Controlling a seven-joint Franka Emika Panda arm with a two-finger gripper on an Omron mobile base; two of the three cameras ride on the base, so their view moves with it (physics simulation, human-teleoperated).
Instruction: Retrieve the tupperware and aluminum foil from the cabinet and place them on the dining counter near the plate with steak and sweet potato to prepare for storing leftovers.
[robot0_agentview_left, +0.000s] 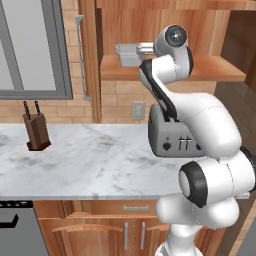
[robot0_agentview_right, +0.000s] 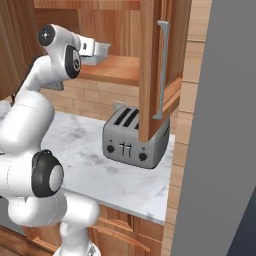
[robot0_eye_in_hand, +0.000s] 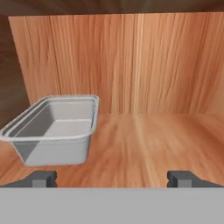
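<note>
In the left base view, a knife block (robot0_agentview_left: 37, 131) stands far left on the marble tabletop (robot0_agentview_left: 95, 165), below a grey-framed window (robot0_agentview_left: 31, 55). An open cabinet door (robot0_agentview_left: 89, 55) with a metal handle comes next. Right of it the cabinet (robot0_agentview_left: 200, 30) shows its wooden shelf (robot0_agentview_left: 220, 70), and the tub (robot0_agentview_left: 127, 54) sits at the shelf's left end. The arm (robot0_agentview_left: 200, 125) rises from the lower right, with its hand reaching onto the shelf just beside the tub. A silver toaster (robot0_agentview_left: 167, 137) stands on the tabletop under the shelf, partly behind the arm. Base cabinets (robot0_agentview_left: 110, 230) run along the bottom.

In the right base view the arm (robot0_agentview_right: 30, 130) is on the left, the tub (robot0_agentview_right: 99, 51) shows just past the hand on the shelf, the toaster (robot0_agentview_right: 132, 140) sits below, and another open door (robot0_agentview_right: 157, 65) hangs in front of it.

In the hand view the tub (robot0_eye_in_hand: 54, 129) is at the left, upright and empty, resting on the shelf before the plank back. The jaws (robot0_eye_in_hand: 112, 178) are spread wide and hold nothing; the left fingertip (robot0_eye_in_hand: 43, 178) lies just below the tub, and the right fingertip (robot0_eye_in_hand: 180, 178) stands well apart over bare shelf.
</note>
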